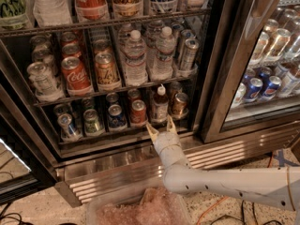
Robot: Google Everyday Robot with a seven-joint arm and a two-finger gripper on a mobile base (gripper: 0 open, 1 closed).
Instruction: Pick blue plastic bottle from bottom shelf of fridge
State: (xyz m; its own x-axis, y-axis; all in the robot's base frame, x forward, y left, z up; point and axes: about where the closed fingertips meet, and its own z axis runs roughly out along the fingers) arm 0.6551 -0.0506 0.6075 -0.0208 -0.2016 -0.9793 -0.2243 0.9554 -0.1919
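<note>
Gripper [161, 127], pale tapered fingers spread apart, sits at the thin front rail of the wire bottom shelf [101, 134] in the fridge [213, 78]. Blue plastic bottle [160, 105], slim with a white cap, stands upright just behind it, between a red can [138, 111] and a bronze can [179, 104]; probably no contact. Louvred steel grille [117, 175] below.

Gripper [159, 123] just outside bottom shelf [108, 134] w/ fingers [151, 129] spread; path ahead to blue plastic bottle [160, 102] clear. Red can [138, 112] crowds it left of fingers, bronze can [179, 104] right; rack above [117, 89] leaves low headroom.
</note>
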